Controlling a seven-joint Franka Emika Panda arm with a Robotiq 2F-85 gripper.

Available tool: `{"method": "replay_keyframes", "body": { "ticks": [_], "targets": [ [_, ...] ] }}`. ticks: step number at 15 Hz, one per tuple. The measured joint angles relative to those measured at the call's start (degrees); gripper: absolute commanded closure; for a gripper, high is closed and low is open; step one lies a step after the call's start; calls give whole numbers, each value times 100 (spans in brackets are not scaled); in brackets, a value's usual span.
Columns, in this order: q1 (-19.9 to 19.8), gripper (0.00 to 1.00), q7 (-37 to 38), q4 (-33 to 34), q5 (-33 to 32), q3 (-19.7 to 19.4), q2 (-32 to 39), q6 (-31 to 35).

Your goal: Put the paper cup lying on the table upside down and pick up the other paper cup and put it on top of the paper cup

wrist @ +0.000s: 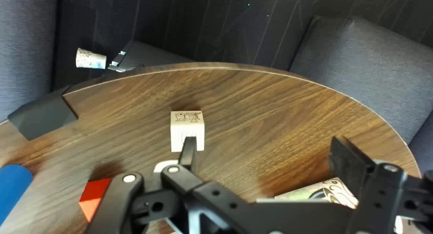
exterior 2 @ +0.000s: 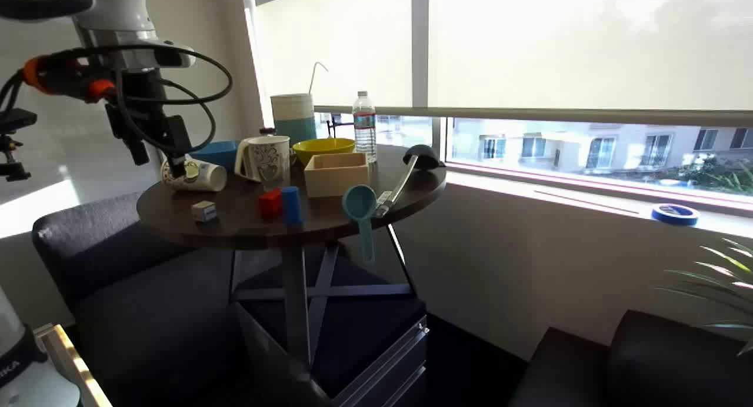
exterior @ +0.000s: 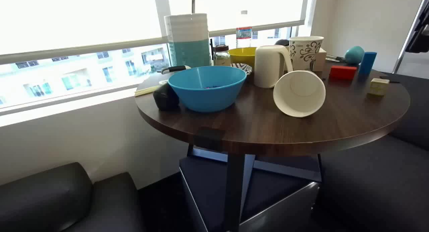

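A patterned white paper cup [exterior: 299, 94] lies on its side on the dark wood table [exterior: 261, 124], its mouth facing the camera in an exterior view. It also shows in an exterior view [exterior 2: 203, 176] and partly behind the gripper in the wrist view [wrist: 304, 191]. The other paper cup [exterior: 305, 52] stands wide end up near the white mug; it also shows in an exterior view [exterior 2: 270, 160]. My gripper [exterior 2: 159, 154] is open and empty, above the table by the lying cup. In the wrist view its fingers [wrist: 264, 146] are spread wide.
A blue bowl [exterior: 207, 91], white mug [exterior: 268, 67], yellow bowl [exterior 2: 323, 148] and wooden box [exterior 2: 336, 177] stand on the table. A small cube [wrist: 187, 136], red block [wrist: 94, 196] and blue cylinder [wrist: 13, 190] sit nearby. A small cup [wrist: 90, 60] lies beyond the table edge.
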Motion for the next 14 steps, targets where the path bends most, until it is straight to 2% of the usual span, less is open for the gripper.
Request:
{"method": "replay_keyframes", "body": {
  "ticks": [10, 14],
  "targets": [
    [-1, 0, 0, 9, 0, 9, 24, 0],
    [142, 0, 307, 18, 388, 205, 81, 223]
  ]
}}
